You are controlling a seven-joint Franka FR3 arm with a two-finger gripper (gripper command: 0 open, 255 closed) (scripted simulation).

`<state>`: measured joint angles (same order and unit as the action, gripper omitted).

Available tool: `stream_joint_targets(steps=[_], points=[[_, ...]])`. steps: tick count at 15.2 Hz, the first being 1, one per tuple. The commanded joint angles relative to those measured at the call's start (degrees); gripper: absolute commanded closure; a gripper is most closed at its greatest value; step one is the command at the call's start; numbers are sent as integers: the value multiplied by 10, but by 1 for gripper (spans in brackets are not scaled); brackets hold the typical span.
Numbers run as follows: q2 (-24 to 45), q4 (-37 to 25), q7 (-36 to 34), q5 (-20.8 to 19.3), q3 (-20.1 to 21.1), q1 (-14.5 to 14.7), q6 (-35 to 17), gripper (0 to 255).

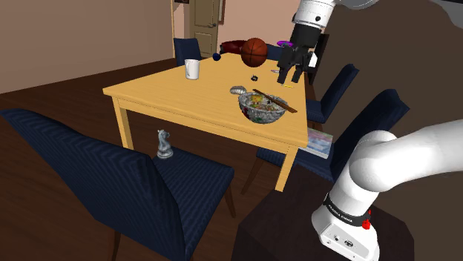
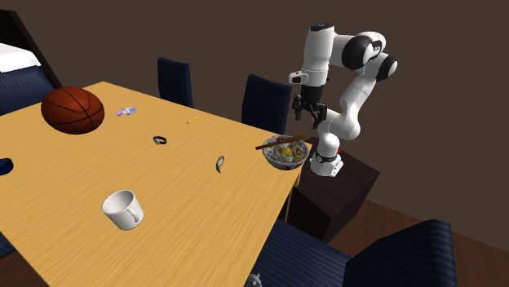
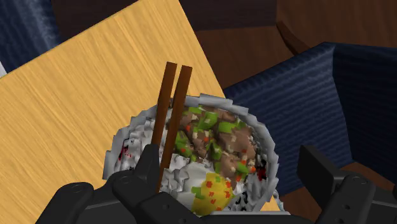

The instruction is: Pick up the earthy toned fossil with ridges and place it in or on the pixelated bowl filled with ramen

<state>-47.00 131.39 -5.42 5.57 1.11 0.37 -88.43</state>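
Note:
The small greyish curved fossil (image 1: 237, 90) (image 2: 220, 164) lies on the wooden table (image 1: 171, 93) just beside the bowl, on the shoulder view's left of it. The pixelated ramen bowl (image 1: 261, 109) (image 2: 285, 152) (image 3: 210, 153) stands near the table's corner with two brown chopsticks (image 3: 170, 121) resting across it. My gripper (image 1: 289, 74) (image 2: 308, 114) (image 3: 229, 153) hangs open well above the bowl, nothing between its fingers. In the wrist view the bowl lies straight below the hand.
A basketball (image 1: 254, 50) (image 2: 73, 110), a white mug (image 1: 192, 69) (image 2: 122, 209) and a small black ring (image 1: 254, 77) (image 2: 160, 140) also sit on the table. Dark blue chairs (image 1: 111, 170) surround it; one holds a grey chess knight (image 1: 164, 144).

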Motion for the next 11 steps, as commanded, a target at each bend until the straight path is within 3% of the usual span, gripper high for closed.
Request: stream_joint_targets(steps=[1, 11], points=[[0, 0, 0, 0, 0, 0, 0, 0], [167, -57, 198, -49, -104, 14, -95, 0]])
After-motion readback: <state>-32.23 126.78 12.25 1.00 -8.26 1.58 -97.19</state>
